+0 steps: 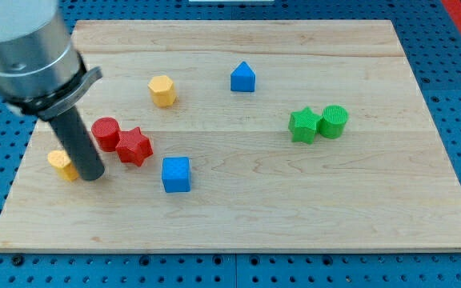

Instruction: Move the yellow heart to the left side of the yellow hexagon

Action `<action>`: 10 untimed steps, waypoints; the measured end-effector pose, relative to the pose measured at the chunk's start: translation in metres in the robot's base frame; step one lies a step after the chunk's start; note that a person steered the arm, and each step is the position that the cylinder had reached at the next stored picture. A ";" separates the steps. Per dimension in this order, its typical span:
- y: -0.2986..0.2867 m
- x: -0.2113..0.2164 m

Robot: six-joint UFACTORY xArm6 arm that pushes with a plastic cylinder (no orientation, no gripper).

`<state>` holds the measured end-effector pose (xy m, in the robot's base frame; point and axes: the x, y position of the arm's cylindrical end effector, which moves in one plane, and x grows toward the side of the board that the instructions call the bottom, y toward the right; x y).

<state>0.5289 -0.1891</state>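
The yellow heart (61, 163) lies near the board's left edge, partly hidden behind my rod. My tip (91, 177) rests on the board, touching the heart's right side. The yellow hexagon (162, 90) stands up and to the right of the heart, in the upper middle-left of the board, well apart from my tip.
A red cylinder (105, 133) and a red star (134, 146) sit touching just right of my rod. A blue cube (176, 174) lies below them. A blue triangular block (243, 78) is near the view's top. A green star (303, 126) and green cylinder (334, 121) touch at right.
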 end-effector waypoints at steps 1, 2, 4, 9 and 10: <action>-0.006 0.052; -0.074 0.033; -0.060 0.014; 0.001 0.000; -0.036 -0.016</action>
<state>0.5125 -0.2255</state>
